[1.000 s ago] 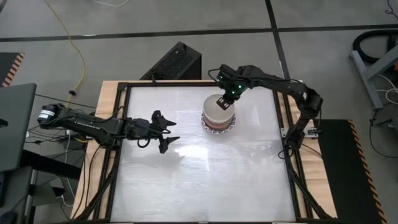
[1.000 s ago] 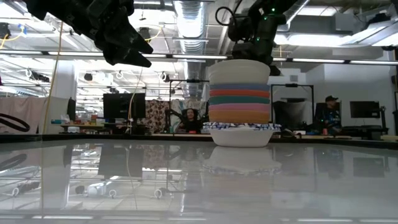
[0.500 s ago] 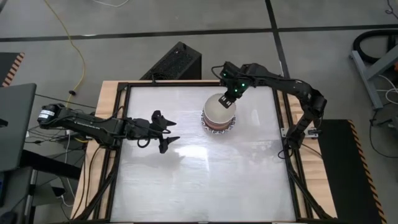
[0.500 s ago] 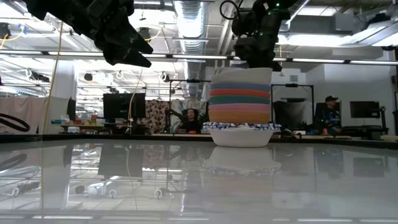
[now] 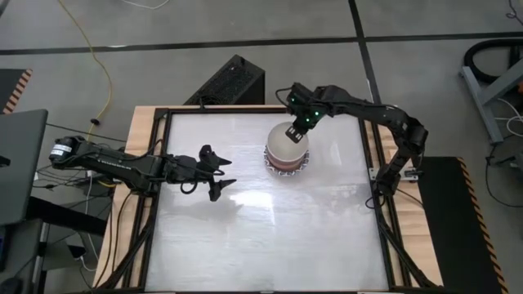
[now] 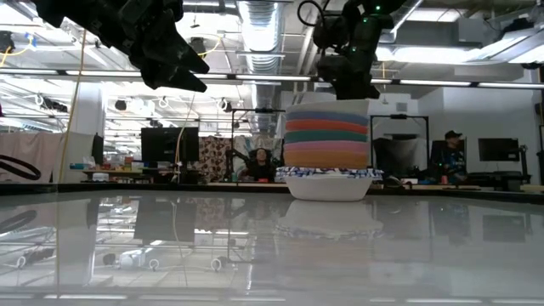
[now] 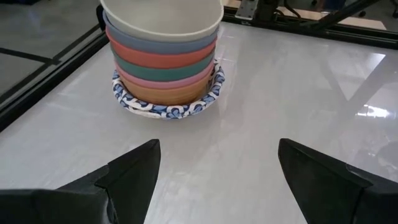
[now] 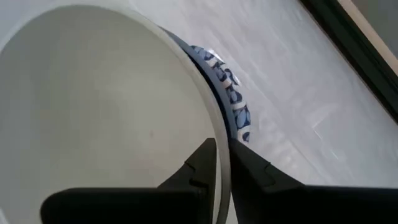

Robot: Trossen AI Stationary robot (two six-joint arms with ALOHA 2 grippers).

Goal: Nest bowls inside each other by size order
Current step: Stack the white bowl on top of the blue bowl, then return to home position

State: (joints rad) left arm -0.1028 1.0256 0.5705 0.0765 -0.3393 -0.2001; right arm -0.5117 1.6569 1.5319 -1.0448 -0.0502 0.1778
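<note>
Right tool (image 8: 222,163) sits on top of the stack (image 6: 327,149), fingers pinched on the cream bowl's (image 7: 163,18) rim, one inside, one outside — a grip that lets it seat the bowl squarely. Directly beneath it, the coloured bowls nest down into the blue-patterned bowl (image 7: 166,107) on the worktop (image 5: 270,237). Left tool (image 5: 216,173) hangs off to the side, fingers spread, clear of the stack.
</note>
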